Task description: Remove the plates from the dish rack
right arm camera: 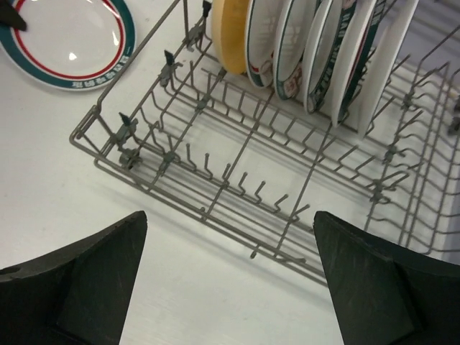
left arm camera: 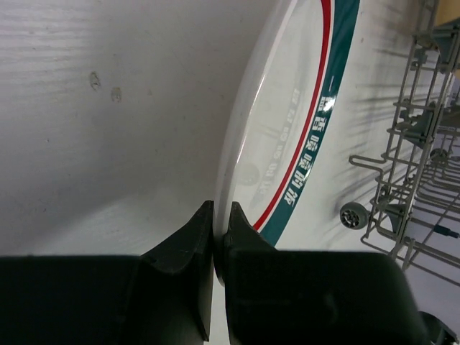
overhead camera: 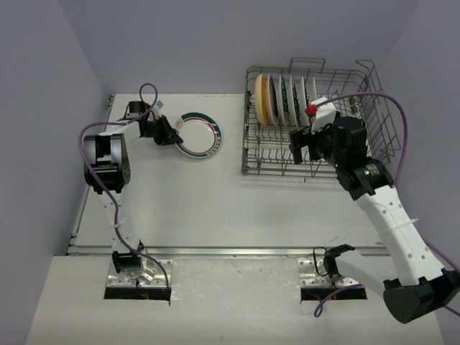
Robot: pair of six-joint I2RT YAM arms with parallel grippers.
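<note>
Left gripper (left arm camera: 219,215) clamped on rim of teal-banded plate (left arm camera: 302,129), upper left overhead. Right gripper (right arm camera: 230,223) spread wide, empty, above dish rack (right arm camera: 215,180); plates (right arm camera: 287,43) upright at top.

We saw a white table (overhead camera: 215,208) filling most of the top view. Its surface was matte and, from the left wrist camera, faintly grained like painted wood, with two small marks (left arm camera: 105,86) on it. A metal strip (overhead camera: 237,251) ran along its near edge, and nearer still lay a paler board (overhead camera: 237,302). Plain lavender-grey walls closed the table in: a back wall (overhead camera: 201,43), a left wall (overhead camera: 36,108) and a right wall (overhead camera: 431,50). The light was soft and even, with only faint shadows
</note>
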